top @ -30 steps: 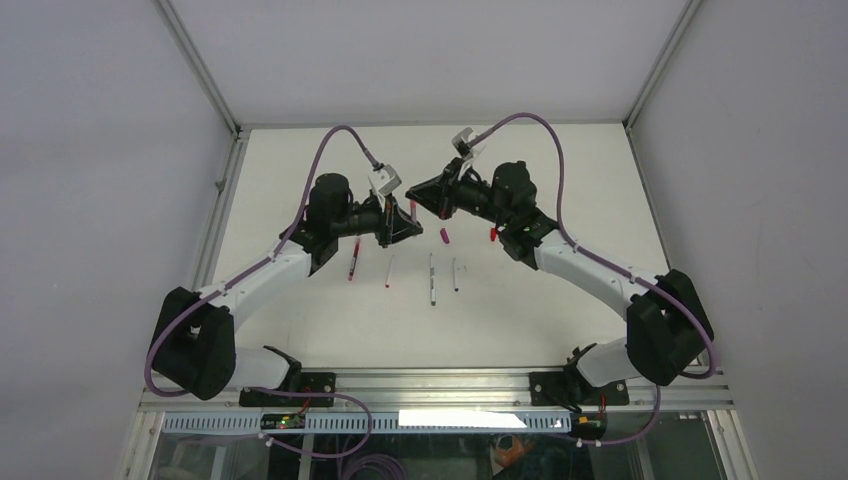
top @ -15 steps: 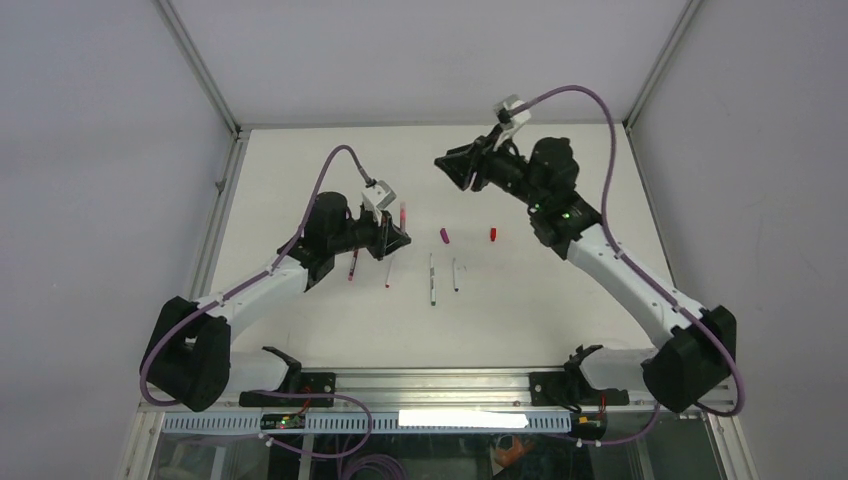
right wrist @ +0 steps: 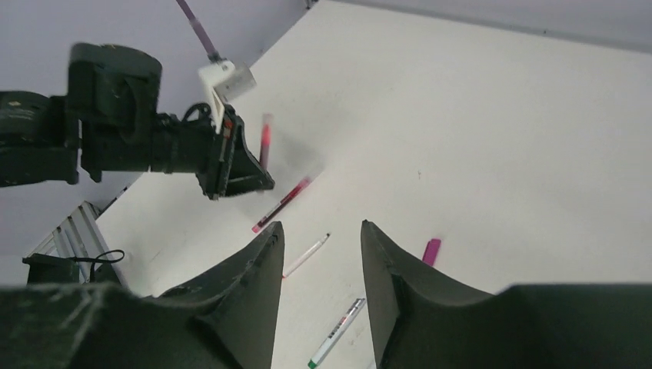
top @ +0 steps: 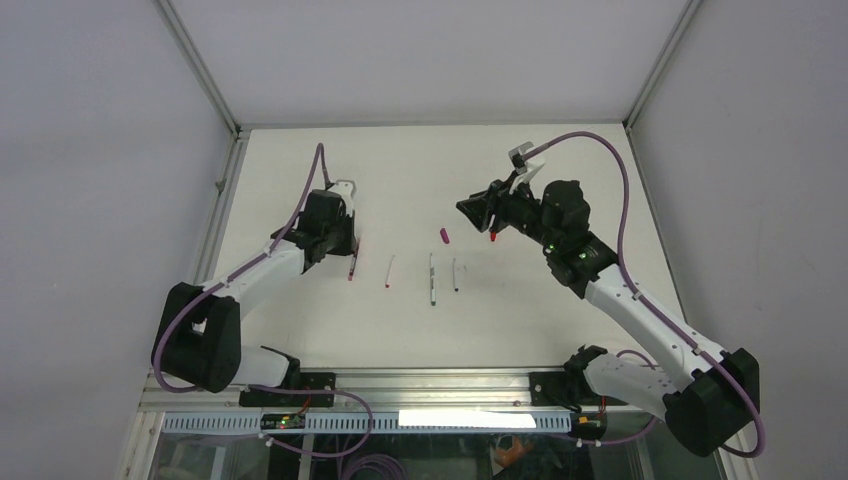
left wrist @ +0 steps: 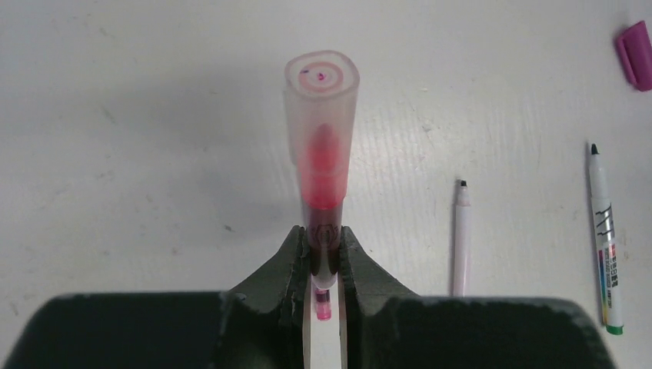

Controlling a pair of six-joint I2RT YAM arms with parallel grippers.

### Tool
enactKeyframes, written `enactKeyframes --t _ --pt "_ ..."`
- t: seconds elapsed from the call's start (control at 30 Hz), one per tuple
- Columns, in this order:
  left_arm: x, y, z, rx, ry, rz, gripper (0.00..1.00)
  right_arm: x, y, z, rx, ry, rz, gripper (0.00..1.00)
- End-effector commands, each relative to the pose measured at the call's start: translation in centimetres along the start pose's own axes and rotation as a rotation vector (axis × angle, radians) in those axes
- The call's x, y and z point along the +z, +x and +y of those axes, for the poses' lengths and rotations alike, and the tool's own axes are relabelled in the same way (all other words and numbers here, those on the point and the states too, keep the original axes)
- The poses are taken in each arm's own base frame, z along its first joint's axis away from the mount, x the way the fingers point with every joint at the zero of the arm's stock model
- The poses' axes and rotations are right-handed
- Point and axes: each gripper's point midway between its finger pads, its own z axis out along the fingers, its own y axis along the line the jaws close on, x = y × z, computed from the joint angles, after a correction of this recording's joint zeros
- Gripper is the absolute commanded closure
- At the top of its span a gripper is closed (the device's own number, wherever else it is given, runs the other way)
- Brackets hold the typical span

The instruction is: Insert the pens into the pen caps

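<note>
Now my right hand [top: 478, 210], spread and empty, hangs beside the red cap [top: 493, 237]; my left hand [left wrist: 324, 244] clamps a capped pen [left wrist: 321, 154].

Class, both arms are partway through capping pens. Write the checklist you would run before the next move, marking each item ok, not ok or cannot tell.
1. Left gripper shut firmly on the pen: ok.
2. Pale cap sits on that pen: ok. Pushed fully home: cannot tell.
3. Right gripper open and empty: ok.
4. Magenta cap lies free, nothing on it: ok.
5. Red cap close by the right gripper: ok.
6. Loose pens lie apart, none crossing: ok.
</note>
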Motion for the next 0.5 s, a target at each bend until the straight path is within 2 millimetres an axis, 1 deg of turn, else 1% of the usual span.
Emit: enactKeyframes --t 0.0,0.07,0.27,0.37,0.47 --pt "-1.6 -1.6 2.1 -0.084 -0.15 -0.007 1.0 -0.3 -0.3 0.0 0.008 0.015 -0.011 0.56" --pt "-1.9 -1.2 2.5 -0.1 -0.166 0.02 1.0 -0.2 0.0 -0.1 0.015 0.017 -0.003 0.56" --pt "-2.0 2.6 3.5 -0.125 -0.23 0.177 1.0 -0.2 0.6 -0.5 0.032 0.038 0.014 0.56" --pt "-1.7 3.1 4.3 -0.151 -0.252 0.211 1.0 -0.4 1.0 -0.9 0.036 0.059 0.02 0.56" --pt "-1.1 3.1 4.6 -0.197 -0.223 0.237 1.0 -0.5 1.6 -1.5 0.045 0.086 0.032 0.56"
